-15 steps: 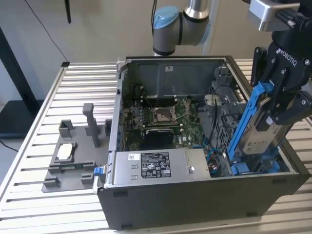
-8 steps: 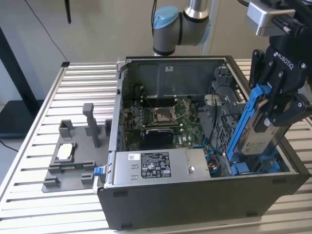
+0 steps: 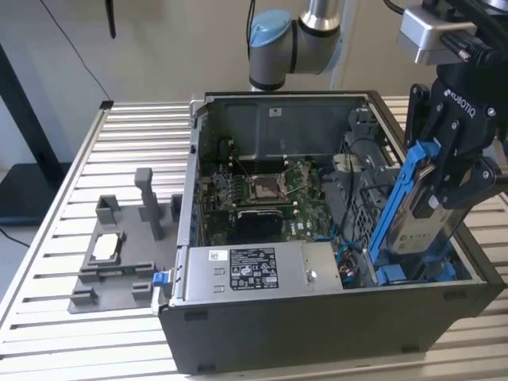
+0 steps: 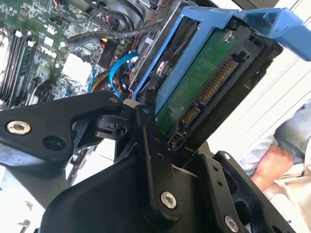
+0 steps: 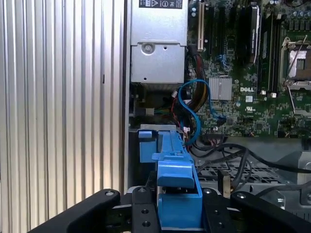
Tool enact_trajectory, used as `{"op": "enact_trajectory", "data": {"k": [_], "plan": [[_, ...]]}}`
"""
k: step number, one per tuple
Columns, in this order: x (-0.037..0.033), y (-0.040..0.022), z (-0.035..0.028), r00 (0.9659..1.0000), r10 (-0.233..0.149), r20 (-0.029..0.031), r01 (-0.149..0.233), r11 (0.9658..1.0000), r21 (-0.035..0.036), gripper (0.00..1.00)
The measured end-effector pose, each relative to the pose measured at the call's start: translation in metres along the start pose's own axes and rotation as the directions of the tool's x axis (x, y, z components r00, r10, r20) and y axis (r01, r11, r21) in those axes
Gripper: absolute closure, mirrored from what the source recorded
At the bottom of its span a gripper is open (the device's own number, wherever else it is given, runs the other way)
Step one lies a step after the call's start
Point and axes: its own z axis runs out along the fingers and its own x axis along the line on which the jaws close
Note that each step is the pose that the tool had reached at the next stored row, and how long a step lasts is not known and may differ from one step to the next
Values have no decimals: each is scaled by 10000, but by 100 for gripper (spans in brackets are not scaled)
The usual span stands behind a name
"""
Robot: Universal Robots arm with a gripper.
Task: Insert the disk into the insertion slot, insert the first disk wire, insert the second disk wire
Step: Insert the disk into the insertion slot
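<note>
Evidently, the disk (image 3: 414, 226), a flat silver-grey hard drive with a pale label clipped in a bright blue plastic frame, was clamped between the closed fingers of the black robot hand (image 3: 440, 186). It was held steeply tilted over the exterior view's right end of the dark, open computer case (image 3: 317, 325). Its lower end was down near the insertion slot (image 3: 365, 222), a narrow grey perforated-metal drive bay, and by the look of it was not yet seated. In the second wrist view its green circuit-board underside and connector were exposed.

Several faults could be expected from here. At this angle the frame's lower edge might be caught on the bay's rim and jammed. The thin blue cable (image 5: 194, 111) and the dark wires beside the bay might be pinched beneath it. Under a sideways push the smooth frame might also be twisted in the grip. A person's hand (image 4: 272, 160) was close by, outside the case.

Printed white labels were carried by the silver power-supply box (image 3: 246, 270) and by the disk. White lettering was borne by the hand's body and by the green motherboard (image 3: 270, 190). None is read out.
</note>
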Motion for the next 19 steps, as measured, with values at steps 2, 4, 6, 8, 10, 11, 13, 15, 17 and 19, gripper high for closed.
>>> {"op": "enact_trajectory", "data": {"k": [2,4,6,8,10,11,13,15,17,19], "plan": [[0,-4,6,10000,0,2,0,10000,-1,67],[-1,-7,20,10000,0,3,0,10000,-1,67],[-2,-9,47,10000,-1,3,1,10000,0,67],[-3,-10,80,10000,0,3,0,10000,-1,67],[-5,-11,114,10000,-1,3,1,10000,0,67],[-5,-12,132,10000,-1,3,1,10000,0,67],[-5,-12,168,10000,-1,3,1,10000,0,67],[-5,-13,205,10000,-1,5,1,10000,-1,67],[-5,-13,233,10000,-1,4,1,10000,0,67],[-5,-14,250,10000,-1,4,1,10000,0,67]]}}
